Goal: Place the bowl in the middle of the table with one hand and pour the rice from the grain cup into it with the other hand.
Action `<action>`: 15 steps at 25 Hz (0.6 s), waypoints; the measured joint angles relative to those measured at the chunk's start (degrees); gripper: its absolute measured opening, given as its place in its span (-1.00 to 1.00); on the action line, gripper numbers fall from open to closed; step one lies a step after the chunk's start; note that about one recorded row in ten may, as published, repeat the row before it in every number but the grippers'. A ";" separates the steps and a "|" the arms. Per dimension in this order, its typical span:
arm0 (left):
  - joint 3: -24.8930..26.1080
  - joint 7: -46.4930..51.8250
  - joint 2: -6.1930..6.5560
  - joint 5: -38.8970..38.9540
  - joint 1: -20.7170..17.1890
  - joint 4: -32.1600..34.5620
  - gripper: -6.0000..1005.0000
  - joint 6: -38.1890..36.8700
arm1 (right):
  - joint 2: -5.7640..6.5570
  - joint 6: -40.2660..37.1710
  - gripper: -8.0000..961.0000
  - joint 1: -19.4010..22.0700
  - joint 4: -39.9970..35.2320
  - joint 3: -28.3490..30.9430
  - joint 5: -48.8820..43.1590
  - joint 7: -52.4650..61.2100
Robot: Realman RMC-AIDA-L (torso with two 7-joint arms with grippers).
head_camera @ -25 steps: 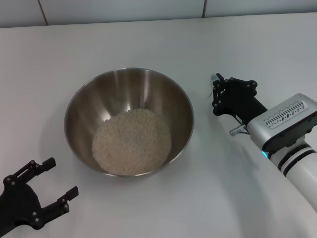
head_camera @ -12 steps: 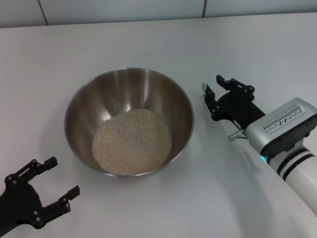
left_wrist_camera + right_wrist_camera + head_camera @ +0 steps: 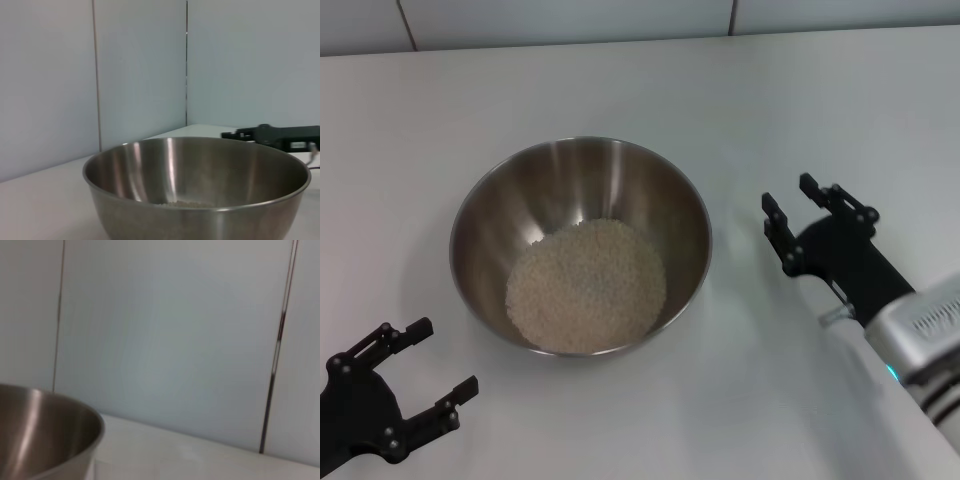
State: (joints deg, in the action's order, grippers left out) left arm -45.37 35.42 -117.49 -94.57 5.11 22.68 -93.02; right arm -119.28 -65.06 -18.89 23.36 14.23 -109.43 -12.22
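At the near left corner of the head view the left gripper (image 3: 420, 385) sits low over the white table (image 3: 620, 80), well apart from the bowl. Its two black fingers (image 3: 405, 335) are spread wide with bare tabletop between them, holding nothing.

The stainless-steel bowl (image 3: 582, 245) stands upright on the table, roughly in the middle of the head view, between the two arms. A mound of pale rice (image 3: 586, 286) covers its bottom and lies slightly toward the near side; the brushed inner wall above the grains is bare and shiny. From the left wrist view the bowl (image 3: 200, 192) fills the lower part of the picture, its thin rim level, with only a sliver of rice (image 3: 182, 203) showing over the near edge. Beyond the far rim in that same view, the dark form of the other arm's gripper (image 3: 272, 136) appears against the pale wall panels (image 3: 140, 70).

To the right of the bowl, the right gripper (image 3: 808, 215) hovers just beside the bowl's right rim without touching it. Its fingers (image 3: 778, 232) stand apart, pointing away from the robot, and nothing is held between them. The black wrist and the white arm housing (image 3: 920, 330) run back toward the near right corner. The right wrist view shows only an edge of the bowl (image 3: 45, 440), a strip of table and the wall behind.

The grain cup cannot be seen in any view.
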 joint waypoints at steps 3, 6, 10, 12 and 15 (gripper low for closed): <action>0.18 0.00 0.08 0.00 -0.18 -0.08 0.62 -0.36 | 0.54 -6.12 -0.01 2.35 -0.68 -4.46 -0.44 2.70; 0.28 0.00 0.16 0.00 -0.50 -0.20 0.62 -1.48 | 2.29 -13.67 0.06 3.46 -5.67 -13.75 -8.09 12.60; 0.06 -0.15 0.16 0.00 -0.73 -0.05 0.62 -1.91 | 1.86 -16.90 0.37 3.14 -12.23 -16.85 -13.92 20.33; -0.03 -0.24 0.16 0.00 -0.77 -0.01 0.62 -2.15 | 0.78 -17.84 0.59 3.03 -15.66 -17.03 -15.17 22.77; -0.06 -0.25 0.17 0.00 -0.85 -0.03 0.62 -2.23 | 0.02 -18.41 0.61 2.81 -17.44 -17.14 -15.48 23.25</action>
State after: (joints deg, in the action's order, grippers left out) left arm -45.43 35.17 -117.32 -94.57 4.26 22.64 -95.25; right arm -119.26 -83.47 -16.07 5.92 -2.91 -124.91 11.02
